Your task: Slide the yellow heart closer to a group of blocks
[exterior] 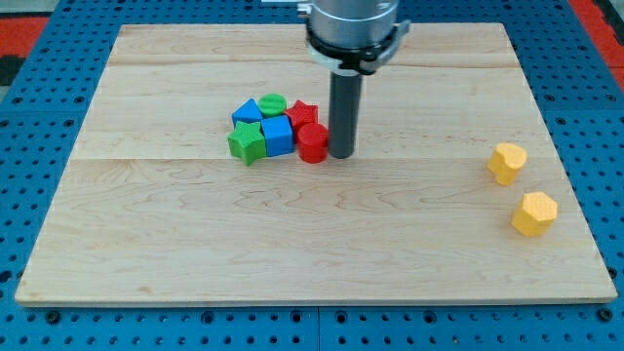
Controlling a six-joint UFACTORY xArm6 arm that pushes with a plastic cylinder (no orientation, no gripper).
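Note:
The yellow heart [507, 162] lies near the board's right edge, far from the other colours. A group of blocks sits left of centre: a blue triangle [248, 110], a green cylinder [273, 103], a red star [302, 113], a green star-shaped block [247, 142], a blue cube [277, 136] and a red cylinder [312, 142]. My tip [341, 154] stands right beside the red cylinder, on its right, far to the left of the yellow heart.
A yellow hexagon [534, 214] lies just below and right of the heart. The wooden board [195, 244] rests on a blue perforated table; its right edge is close to both yellow blocks.

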